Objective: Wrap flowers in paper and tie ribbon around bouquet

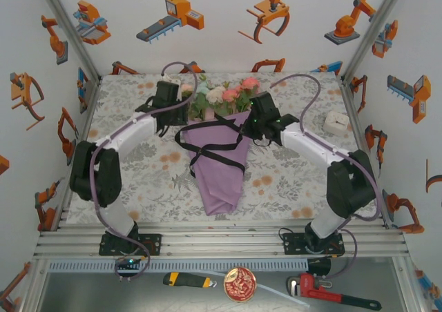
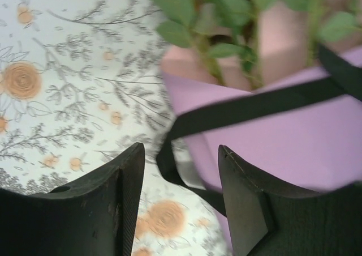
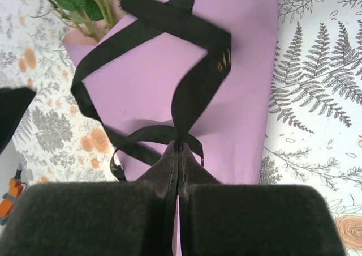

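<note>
On the grey floral tablecloth (image 1: 155, 181) lies the bouquet (image 1: 222, 143), a purple paper cone (image 1: 221, 184) topped with pink and cream flowers (image 1: 228, 94), with a thin black fabric ribbon (image 3: 195, 92) crossed loosely over it. My right pincer (image 3: 178, 148) is clamped on one strand. My left pincer (image 2: 181, 168), jaws apart, hovers over a loop. I should close squarely there, then tension both sides evenly.

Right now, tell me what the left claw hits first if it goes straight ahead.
Most likely the ribbon: its loop lies just ahead of the open left claw, against the paper edge, though depth is unclear.
</note>
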Robot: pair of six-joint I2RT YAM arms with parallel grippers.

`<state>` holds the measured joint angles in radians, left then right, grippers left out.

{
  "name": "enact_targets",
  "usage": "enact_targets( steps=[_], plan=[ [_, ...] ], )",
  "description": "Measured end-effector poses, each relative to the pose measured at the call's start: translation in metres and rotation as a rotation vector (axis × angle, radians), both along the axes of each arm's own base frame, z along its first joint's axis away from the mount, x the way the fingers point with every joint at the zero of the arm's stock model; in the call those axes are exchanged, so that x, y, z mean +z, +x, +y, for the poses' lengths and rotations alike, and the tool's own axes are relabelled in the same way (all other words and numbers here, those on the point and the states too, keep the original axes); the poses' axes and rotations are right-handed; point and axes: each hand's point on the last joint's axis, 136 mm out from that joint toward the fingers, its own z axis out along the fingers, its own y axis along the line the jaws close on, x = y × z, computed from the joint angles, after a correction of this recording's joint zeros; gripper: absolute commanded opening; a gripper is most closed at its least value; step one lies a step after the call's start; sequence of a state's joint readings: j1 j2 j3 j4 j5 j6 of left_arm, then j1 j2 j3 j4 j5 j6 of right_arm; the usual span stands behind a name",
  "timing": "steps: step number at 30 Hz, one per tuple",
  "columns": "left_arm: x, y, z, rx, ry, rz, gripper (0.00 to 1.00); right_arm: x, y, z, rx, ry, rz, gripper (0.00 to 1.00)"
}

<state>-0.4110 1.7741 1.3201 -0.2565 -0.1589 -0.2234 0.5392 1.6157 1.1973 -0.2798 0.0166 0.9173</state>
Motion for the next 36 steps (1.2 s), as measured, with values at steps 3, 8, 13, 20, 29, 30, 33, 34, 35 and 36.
enact_targets(
  steps=[3, 8, 13, 20, 29, 30, 33, 34, 35, 36],
  plan=[
    [-0.036, 0.002, 0.008, -0.028, 0.019, 0.111, 0.57, 0.005, -0.001, 0.001, 0.006, 0.013, -0.011, 0.0],
    [-0.076, -0.008, -0.002, -0.108, 0.038, 0.243, 0.59, 0.002, -0.003, 0.005, 0.025, 0.025, 0.004, 0.0],
    [-0.087, -0.001, -0.002, -0.115, 0.044, 0.278, 0.42, -0.004, -0.004, 0.008, 0.038, 0.03, 0.023, 0.0],
    [-0.089, 0.0, 0.011, -0.075, 0.066, 0.283, 0.16, -0.008, -0.005, 0.009, 0.043, 0.03, 0.034, 0.0],
    [-0.072, -0.018, 0.065, 0.176, -0.076, 0.262, 0.15, -0.009, -0.005, 0.009, 0.048, 0.024, 0.034, 0.0],
    [-0.072, -0.025, 0.079, 0.24, -0.132, 0.26, 0.17, -0.011, -0.005, 0.008, 0.047, 0.018, 0.034, 0.0],
    [-0.082, -0.054, 0.13, 0.461, -0.293, 0.259, 0.29, -0.018, -0.008, 0.005, 0.046, -0.001, 0.046, 0.0],
    [-0.087, -0.062, 0.143, 0.519, -0.328, 0.263, 0.32, -0.02, -0.01, 0.004, 0.047, -0.007, 0.052, 0.0],
    [-0.094, -0.074, 0.156, 0.587, -0.37, 0.268, 0.34, -0.022, -0.011, 0.002, 0.048, -0.014, 0.056, 0.0],
    [-0.099, -0.084, 0.163, 0.633, -0.398, 0.276, 0.35, -0.023, -0.012, 0.001, 0.048, -0.019, 0.062, 0.0]
  ],
)
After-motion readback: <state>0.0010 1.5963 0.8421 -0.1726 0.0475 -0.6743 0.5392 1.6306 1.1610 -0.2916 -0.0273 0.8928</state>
